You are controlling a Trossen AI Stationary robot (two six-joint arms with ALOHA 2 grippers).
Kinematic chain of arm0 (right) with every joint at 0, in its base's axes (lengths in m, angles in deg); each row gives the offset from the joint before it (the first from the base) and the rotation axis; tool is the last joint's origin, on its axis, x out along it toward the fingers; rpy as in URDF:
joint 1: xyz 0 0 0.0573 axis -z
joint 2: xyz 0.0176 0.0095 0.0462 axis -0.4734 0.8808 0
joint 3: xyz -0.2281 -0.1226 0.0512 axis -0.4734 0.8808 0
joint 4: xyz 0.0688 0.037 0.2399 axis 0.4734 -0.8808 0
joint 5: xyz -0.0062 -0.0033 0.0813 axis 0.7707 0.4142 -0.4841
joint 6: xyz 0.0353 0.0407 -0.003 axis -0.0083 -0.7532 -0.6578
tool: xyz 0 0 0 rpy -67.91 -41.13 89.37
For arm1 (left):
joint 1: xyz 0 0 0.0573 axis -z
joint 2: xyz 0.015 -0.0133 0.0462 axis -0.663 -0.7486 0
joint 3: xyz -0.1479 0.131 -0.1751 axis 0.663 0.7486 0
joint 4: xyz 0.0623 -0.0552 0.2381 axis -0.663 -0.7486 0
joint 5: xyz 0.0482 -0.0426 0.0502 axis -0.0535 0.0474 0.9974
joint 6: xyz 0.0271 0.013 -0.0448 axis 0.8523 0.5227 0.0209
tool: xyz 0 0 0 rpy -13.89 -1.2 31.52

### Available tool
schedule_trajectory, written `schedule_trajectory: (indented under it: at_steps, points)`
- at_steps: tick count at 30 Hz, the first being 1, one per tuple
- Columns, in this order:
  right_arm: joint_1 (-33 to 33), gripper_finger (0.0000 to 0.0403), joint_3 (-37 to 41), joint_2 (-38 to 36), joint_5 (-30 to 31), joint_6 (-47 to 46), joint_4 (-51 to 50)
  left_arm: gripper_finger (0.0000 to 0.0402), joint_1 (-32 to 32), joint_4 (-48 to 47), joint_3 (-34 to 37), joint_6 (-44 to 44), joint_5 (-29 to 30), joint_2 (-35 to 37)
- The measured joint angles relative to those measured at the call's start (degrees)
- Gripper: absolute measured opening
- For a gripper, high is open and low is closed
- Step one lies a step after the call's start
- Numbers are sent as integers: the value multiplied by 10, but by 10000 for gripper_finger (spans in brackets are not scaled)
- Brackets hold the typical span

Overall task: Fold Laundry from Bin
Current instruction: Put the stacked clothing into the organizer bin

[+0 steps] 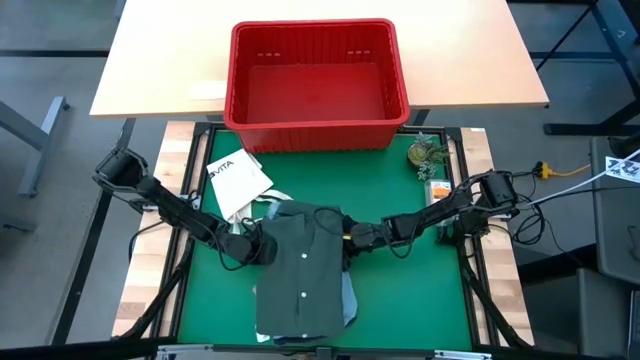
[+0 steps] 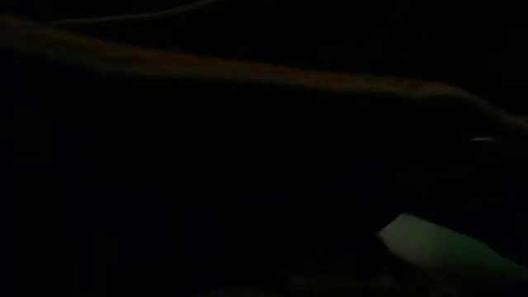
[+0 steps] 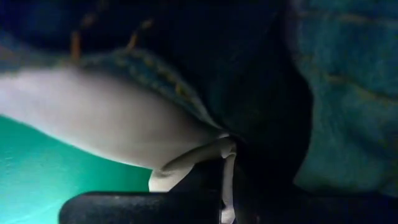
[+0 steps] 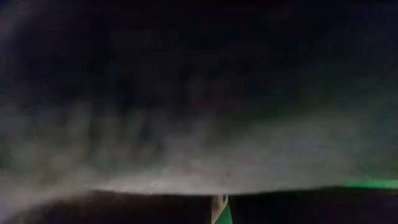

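From above, the dark olive shirt (image 1: pixel 300 275) lies lengthwise from the red bin (image 1: pixel 318 85) toward the counter's (image 1: pixel 410 290) near edge, covering jeans. Left gripper (image 1: pixel 262 247) and right gripper (image 1: pixel 347 236) pinch its opposite edges, fingers together. A white bag (image 1: pixel 236 182) reads "VITA". The low view is dark, probably cloth-covered.

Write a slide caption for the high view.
Both end effectors, left and right, pinch opposite edges of the dark olive-green shirt below the empty red bin.
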Motion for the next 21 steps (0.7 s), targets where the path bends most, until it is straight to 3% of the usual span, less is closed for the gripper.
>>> schedule_trajectory:
  at_steps: [21]
  points:
    - [75, 19, -36, -2, -33, 57, -35, 6, -43, -25, -17, 14, 27, 3]
